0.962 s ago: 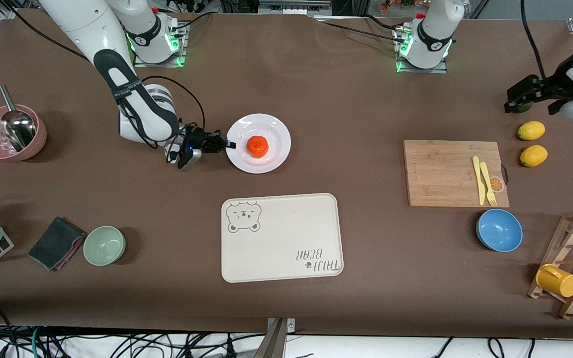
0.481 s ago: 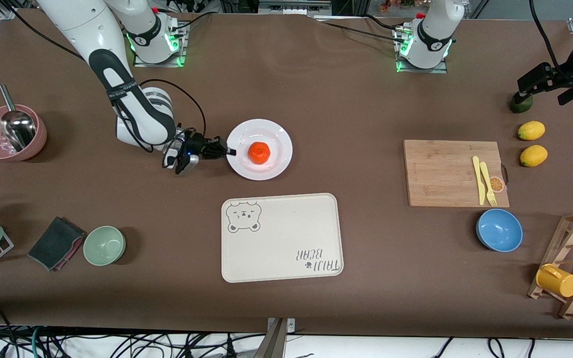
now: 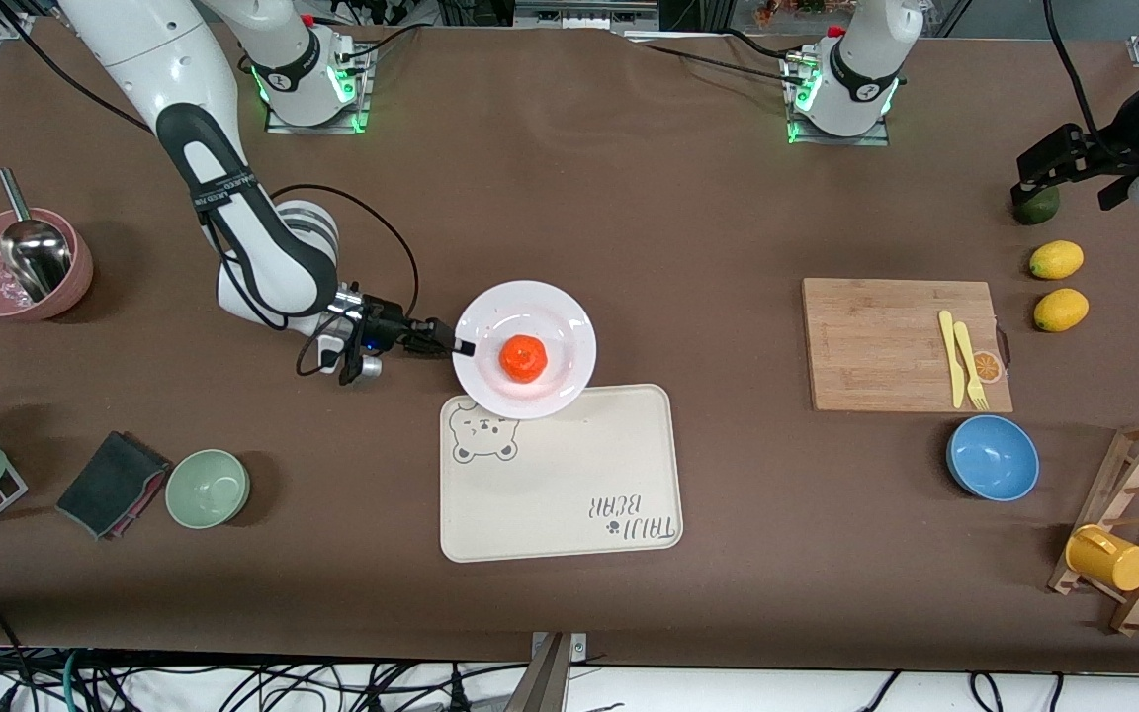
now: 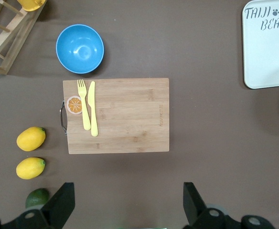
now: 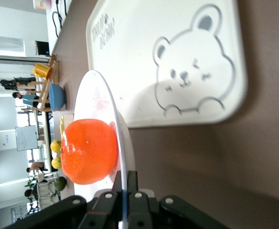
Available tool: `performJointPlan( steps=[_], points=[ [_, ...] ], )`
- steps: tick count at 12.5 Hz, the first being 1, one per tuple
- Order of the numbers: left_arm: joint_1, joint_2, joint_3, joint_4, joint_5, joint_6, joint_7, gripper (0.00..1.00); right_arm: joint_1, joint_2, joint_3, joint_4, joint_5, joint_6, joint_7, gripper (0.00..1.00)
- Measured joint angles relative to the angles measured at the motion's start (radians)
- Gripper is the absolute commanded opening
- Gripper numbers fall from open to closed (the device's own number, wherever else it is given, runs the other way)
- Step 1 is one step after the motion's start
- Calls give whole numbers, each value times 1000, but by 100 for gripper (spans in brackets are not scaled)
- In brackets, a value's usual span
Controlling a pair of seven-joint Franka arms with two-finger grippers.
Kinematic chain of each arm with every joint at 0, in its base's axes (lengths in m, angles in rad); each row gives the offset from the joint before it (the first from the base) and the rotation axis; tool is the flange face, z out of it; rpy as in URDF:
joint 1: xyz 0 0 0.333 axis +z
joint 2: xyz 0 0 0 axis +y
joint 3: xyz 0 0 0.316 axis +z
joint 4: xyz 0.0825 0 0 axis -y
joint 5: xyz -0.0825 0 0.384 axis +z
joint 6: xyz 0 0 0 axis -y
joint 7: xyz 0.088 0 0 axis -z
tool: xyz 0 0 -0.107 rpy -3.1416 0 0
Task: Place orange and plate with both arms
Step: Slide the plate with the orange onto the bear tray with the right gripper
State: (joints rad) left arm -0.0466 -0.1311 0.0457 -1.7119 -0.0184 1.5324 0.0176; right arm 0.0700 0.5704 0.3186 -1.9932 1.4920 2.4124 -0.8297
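front view: the right end effector (image 3: pixel 464 347) pinches the rim of the plate (image 3: pixel 555 326) and holds it up over the edge of the bear tray (image 3: pixel 560 475). the orange (image 3: pixel 523 358) sits loose in the middle of the plate. the plate looks hard, smooth and easy to break, and the thin rim is the only place to hold it. the orange is round, so it may roll if the plate tips. the left end effector (image 3: pixel 1064 168) waits over the lime (image 3: pixel 1036 206), near two lemons (image 3: pixel 1057 260). nothing blocks the tray.

left wrist view: the left end effector's fingers (image 4: pixel 63 204) are spread wide and hold nothing. the cutting board (image 4: pixel 125 117) and blue bowl (image 4: pixel 80 48) lie on the counter (image 4: pixel 201 47) below.

right wrist view: the two fingers (image 5: pixel 132 183) are pressed on the plate's rim (image 5: pixel 122 143), with the orange (image 5: pixel 89 151) just beside them.
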Motion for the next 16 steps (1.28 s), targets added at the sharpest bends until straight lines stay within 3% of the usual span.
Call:
performJointPlan(
  steps=[4,7,13,16],
  points=[
    [0,30,-1,-1,0,5,0,100,21,144,-4,207,-2,5,60,0],
    [0,48,0,2,0,8,0,100,14,235,-22,296,-56,5,60,0],
    [0,66,0,4,0,16,0,100,11,277,-24,324,-69,6,60,0],
    [1,74,2,20,0,21,0,100,11,278,-29,324,-70,6,60,7]
  ],
)
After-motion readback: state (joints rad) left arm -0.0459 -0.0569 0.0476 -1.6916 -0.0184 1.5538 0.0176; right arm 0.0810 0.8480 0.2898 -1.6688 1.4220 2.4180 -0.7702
